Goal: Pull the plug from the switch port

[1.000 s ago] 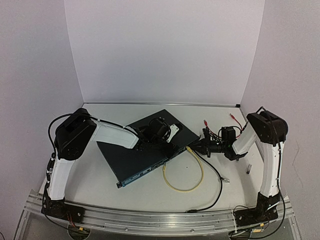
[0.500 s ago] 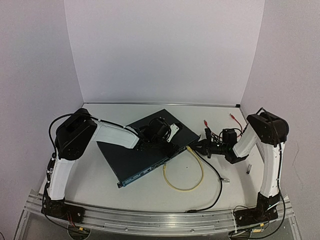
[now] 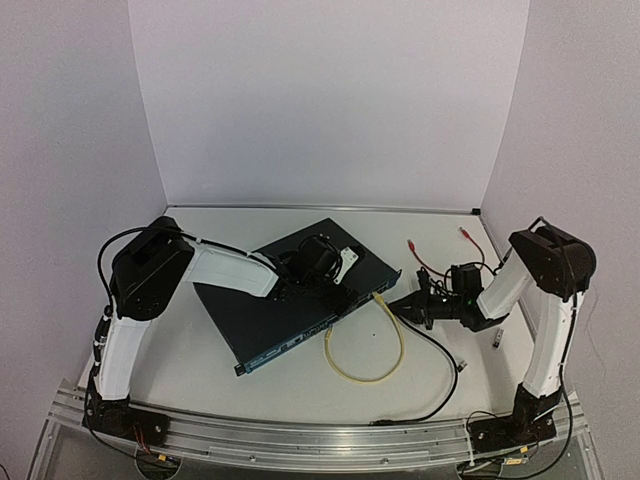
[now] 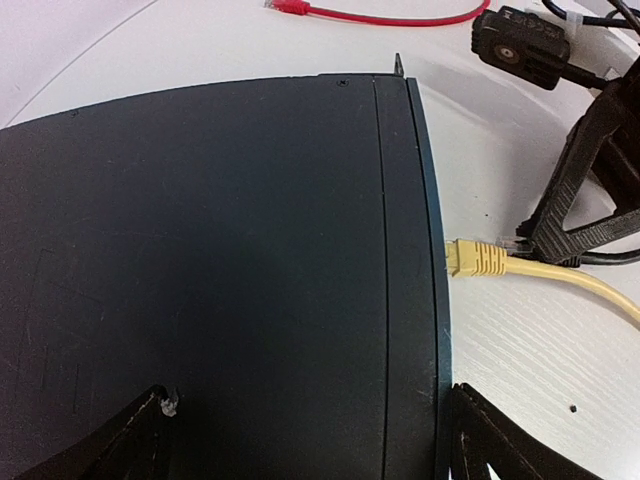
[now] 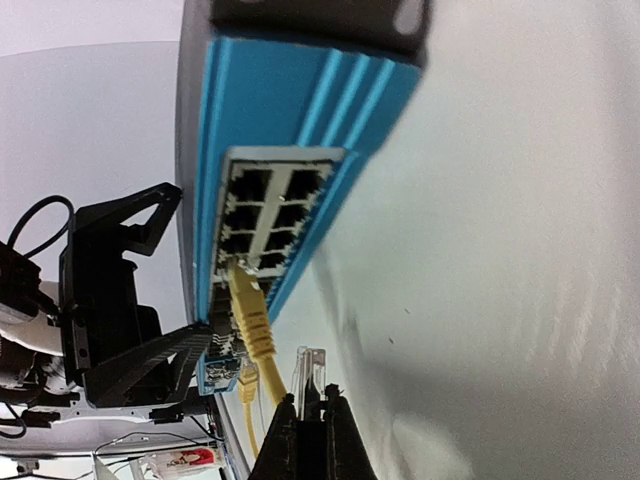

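At switch (image 3: pixel 290 305) front face: yellow plug (image 5: pixel 250 315) seated, axis pointing out toward right gripper (image 5: pixel 310 405), just beside.
Right jaws: pinched shut on clear plug (image 5: pixel 310 365).
Left gripper (image 4: pixel 310 430): part-open over switch.

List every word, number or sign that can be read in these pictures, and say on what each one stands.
None can be read.
Flat dark blue-black metal switch: faint outline on its top, no legible letters.
Small red-and-white label: too blurred to read.
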`<move>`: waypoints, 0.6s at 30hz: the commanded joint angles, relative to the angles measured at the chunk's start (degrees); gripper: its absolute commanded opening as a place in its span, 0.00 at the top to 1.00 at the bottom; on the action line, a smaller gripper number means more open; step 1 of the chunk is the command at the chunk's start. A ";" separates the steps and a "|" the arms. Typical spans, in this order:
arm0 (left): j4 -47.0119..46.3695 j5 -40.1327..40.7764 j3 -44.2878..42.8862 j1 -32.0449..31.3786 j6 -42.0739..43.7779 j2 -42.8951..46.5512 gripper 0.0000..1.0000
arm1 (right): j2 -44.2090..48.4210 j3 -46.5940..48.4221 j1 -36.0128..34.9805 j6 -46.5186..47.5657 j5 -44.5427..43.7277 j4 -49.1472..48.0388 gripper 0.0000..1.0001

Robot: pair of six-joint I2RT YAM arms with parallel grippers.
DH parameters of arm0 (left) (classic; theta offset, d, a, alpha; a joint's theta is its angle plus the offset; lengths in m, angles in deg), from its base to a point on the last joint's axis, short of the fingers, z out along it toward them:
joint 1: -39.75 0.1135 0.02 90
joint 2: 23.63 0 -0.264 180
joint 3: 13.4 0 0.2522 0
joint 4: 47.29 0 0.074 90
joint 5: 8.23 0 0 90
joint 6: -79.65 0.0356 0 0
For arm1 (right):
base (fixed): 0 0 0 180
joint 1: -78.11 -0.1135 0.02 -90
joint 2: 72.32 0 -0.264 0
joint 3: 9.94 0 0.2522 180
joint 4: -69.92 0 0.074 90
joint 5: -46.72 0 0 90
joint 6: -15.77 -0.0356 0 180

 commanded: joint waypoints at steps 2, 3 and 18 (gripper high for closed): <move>10.94 0.60 3.50 3.92 -4.72 -5.87 0.08 | 7.98 -1.60 0.06 6.16 -11.23 23.03 1.00; 10.88 0.28 3.53 3.92 -4.67 -5.83 0.08 | 10.29 -0.97 0.06 7.41 -12.21 24.79 1.00; 8.87 -0.88 4.62 3.90 -4.51 -4.44 0.08 | 31.93 18.97 0.09 24.99 -33.79 57.33 1.00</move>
